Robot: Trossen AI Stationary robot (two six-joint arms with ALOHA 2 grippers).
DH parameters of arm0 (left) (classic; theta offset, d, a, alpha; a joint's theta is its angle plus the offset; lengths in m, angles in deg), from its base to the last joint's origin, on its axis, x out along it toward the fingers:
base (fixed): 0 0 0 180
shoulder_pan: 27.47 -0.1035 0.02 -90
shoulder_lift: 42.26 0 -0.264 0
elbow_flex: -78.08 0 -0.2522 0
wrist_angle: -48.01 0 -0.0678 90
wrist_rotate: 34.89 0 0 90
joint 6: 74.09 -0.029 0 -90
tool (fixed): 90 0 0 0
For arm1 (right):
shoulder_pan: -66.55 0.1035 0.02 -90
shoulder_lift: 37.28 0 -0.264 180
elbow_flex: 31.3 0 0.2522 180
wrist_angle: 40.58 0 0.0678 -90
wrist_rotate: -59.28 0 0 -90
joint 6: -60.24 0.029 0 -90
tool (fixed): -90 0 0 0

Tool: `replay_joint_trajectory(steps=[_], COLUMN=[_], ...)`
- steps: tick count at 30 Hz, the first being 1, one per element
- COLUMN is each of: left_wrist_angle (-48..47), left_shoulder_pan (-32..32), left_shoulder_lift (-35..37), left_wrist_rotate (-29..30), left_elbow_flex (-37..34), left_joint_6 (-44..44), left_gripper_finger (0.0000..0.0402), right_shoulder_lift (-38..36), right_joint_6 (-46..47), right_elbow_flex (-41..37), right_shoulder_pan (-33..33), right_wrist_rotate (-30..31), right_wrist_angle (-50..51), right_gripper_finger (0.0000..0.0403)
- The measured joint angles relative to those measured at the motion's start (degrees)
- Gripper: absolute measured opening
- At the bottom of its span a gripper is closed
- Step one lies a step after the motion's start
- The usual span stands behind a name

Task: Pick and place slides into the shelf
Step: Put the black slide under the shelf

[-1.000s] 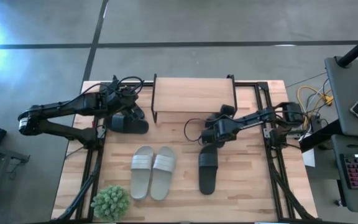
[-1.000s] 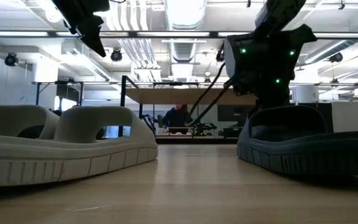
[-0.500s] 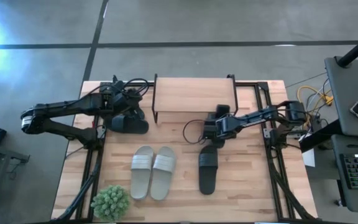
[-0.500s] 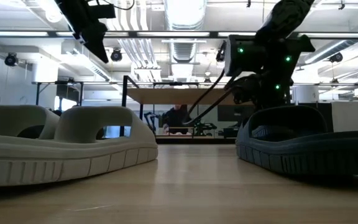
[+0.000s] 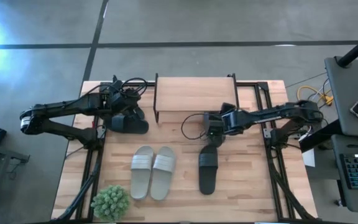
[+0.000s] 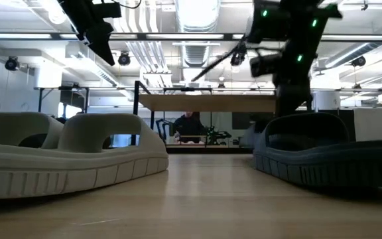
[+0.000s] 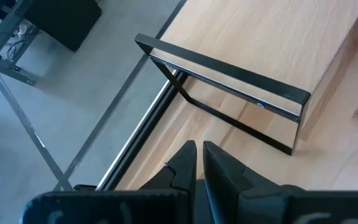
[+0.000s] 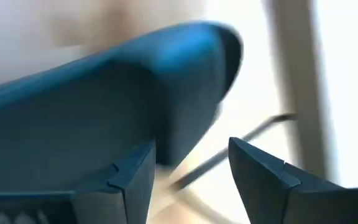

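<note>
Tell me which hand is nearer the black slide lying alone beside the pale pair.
Right. The right hand hovers at the heel end of that black slide. The left hand is across the table, by the shelf's left end.

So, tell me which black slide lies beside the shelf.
The black slide under the left gripper, left of the shelf; the other black slide lies by the grey pair.

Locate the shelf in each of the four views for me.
High view: the shelf sits at the table's far middle, between both arms.
Low view: its plank shows mid-frame, behind the sandals.
Left wrist view: its end frame fills the centre.
Right wrist view: cannot tell.
Shared landmark: its black wire frame.
</note>
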Motion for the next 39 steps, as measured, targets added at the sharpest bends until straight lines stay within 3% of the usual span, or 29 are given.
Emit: replay_joint_trajectory(steps=[3, 10, 15, 19, 26, 31, 39], left_wrist_angle=[0.00, 0.00, -0.02, -0.02, -0.03, -0.05, -0.11], left_shoulder_pan=[0.00, 0.00, 0.02, 0.01, 0.01, 0.01, 0.00], left_shoulder_lift=[0.05, 0.05, 0.05, 0.05, 0.05, 0.08, 0.18], left_wrist_rotate=[0.00, 0.02, 0.09, 0.08, 0.08, 0.07, 0.07], left_elbow_flex=[0.00, 0.00, 0.00, 0.00, -0.07, -0.54, -0.90], left_joint_6=[0.06, 0.00, 0.00, 0.04, 0.07, 0.09, 0.06], left_gripper_finger=[0.0015, 0.0015, 0.0015, 0.0015, 0.0015, 0.0015, 0.0015], right_shoulder_lift=[-2.93, -3.54, -0.44, 2.63, 11.80, 19.15, 24.95], right_joint_6=[6.53, 23.60, 32.91, 34.97, 27.14, 27.66, 33.72], right_elbow_flex=[0.26, -0.76, -0.56, 2.08, 8.42, 10.94, 11.56], right_shoulder_pan=[1.94, 6.75, 9.39, 9.84, 8.15, 6.15, 1.44], right_wrist_rotate=[-10.16, -17.64, -22.26, -20.39, -13.50, -6.99, -0.75], right_wrist_angle=[0.95, -0.15, -9.68, -12.66, -13.58, -11.14, -11.02], right_gripper_finger=[0.0189, 0.0159, 0.0117, 0.0075, 0.0014, 0.0009, 0.0009])
